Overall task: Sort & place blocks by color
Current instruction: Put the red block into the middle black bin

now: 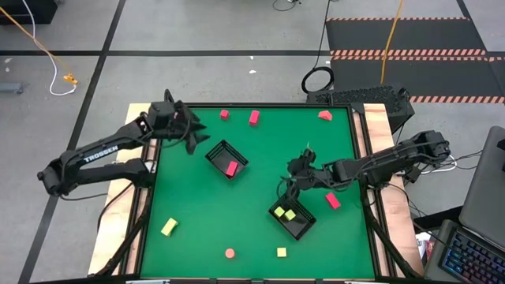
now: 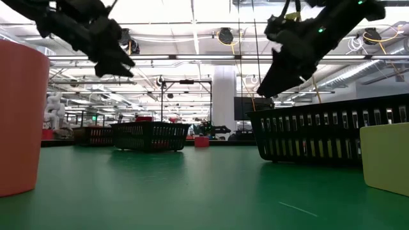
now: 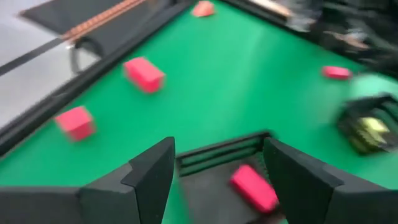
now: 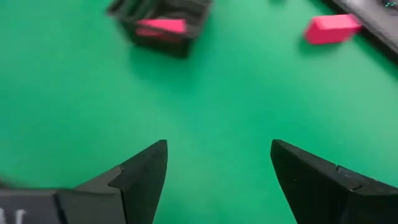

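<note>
Left hand — above trayed pink block

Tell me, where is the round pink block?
In the high view, the round pink block lies on the green mat near the table's front edge, between the yellow bar and a small yellow cube.

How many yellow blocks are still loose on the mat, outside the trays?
2. One yellow block lies near the front left corner; another sits at the front edge, below the tray holding two yellow ones. The arms may hide others.
</note>
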### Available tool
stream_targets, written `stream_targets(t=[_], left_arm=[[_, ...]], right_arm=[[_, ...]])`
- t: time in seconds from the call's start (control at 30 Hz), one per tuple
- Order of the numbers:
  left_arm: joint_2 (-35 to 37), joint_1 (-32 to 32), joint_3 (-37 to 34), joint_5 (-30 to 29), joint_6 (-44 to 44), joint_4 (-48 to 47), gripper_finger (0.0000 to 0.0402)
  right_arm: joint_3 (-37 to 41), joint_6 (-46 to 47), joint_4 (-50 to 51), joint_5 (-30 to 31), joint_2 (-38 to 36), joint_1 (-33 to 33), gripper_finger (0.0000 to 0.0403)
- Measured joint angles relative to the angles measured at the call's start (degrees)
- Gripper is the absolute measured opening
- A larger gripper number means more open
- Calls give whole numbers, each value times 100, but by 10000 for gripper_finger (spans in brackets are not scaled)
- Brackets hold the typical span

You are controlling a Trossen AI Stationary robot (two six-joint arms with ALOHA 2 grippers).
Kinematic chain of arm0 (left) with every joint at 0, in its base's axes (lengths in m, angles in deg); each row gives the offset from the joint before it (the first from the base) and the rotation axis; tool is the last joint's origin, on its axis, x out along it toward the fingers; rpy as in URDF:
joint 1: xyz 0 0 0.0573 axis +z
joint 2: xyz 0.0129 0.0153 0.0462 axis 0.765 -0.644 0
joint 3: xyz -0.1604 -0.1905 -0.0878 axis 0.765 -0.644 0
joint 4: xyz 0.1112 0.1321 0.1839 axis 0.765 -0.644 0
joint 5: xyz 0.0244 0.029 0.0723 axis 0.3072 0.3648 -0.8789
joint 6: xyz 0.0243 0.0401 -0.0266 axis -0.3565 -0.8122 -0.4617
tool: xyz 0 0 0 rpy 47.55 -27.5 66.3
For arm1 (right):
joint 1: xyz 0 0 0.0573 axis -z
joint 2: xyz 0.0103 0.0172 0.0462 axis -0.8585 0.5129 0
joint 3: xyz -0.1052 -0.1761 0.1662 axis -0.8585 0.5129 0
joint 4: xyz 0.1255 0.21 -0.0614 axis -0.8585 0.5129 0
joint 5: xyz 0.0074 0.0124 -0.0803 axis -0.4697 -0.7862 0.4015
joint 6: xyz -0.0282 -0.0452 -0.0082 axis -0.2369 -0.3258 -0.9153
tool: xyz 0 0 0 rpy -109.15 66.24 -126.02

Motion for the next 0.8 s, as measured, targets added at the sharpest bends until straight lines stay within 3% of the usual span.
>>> stream_targets(t=[0.27, 0.4, 0.6, 0.8], left_arm=[[143, -1365, 0, 39, 40, 91, 243], [152, -1884, -131, -47, 97, 482, 243], [207, -2204, -771, -74, 469, 1715, 243], [204, -2276, -1419, -76, 639, 2625, 243]], right_arm=[[0, -1, -106, -93, 0, 1053, 281], [0, -117, -98, -778, 0, 1771, 281], [-72, -708, 109, -1367, 0, 2791, 281], [-605, -1283, 1045, -1406, 2, 3717, 281]])
